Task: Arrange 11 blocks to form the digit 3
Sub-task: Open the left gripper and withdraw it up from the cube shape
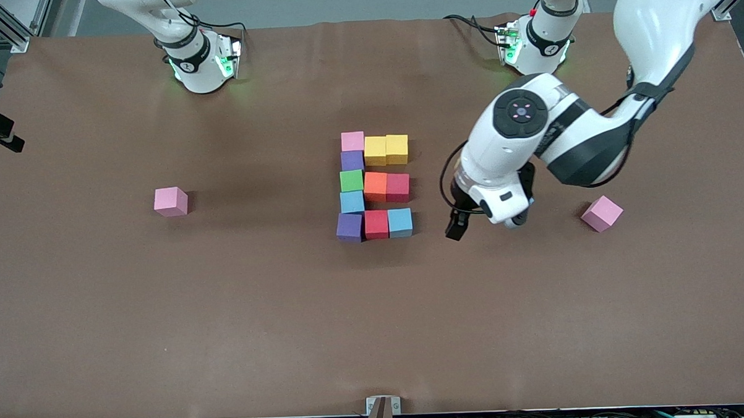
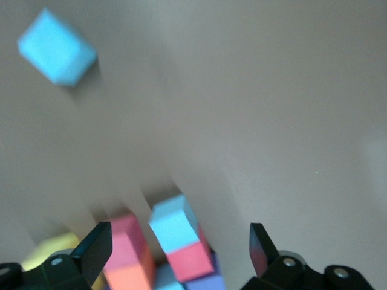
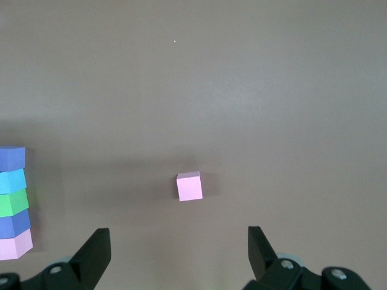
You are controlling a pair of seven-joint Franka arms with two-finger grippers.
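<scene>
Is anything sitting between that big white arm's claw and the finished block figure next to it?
Nothing visible. The left claw hangs open over bare table beside the digit 3, at its light blue end block. Only brown surface shows between them. The loose pink block lies toward the left arm's end of the table.

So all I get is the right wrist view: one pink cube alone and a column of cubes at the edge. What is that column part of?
Observer: The digit 3: eleven touching cubes, your column as the spine plus three bars. From the front camera it reads as an E.
Operator: Any other loose cubes?
Observer: Yes, a second pink cube lies toward the left arm's end of the table.
Operator: Where's the other arm?
Observer: The left gripper hangs open over the table, between the figure and that cube. Your right gripper, also open, is partly in the front view, at its left edge.
</scene>
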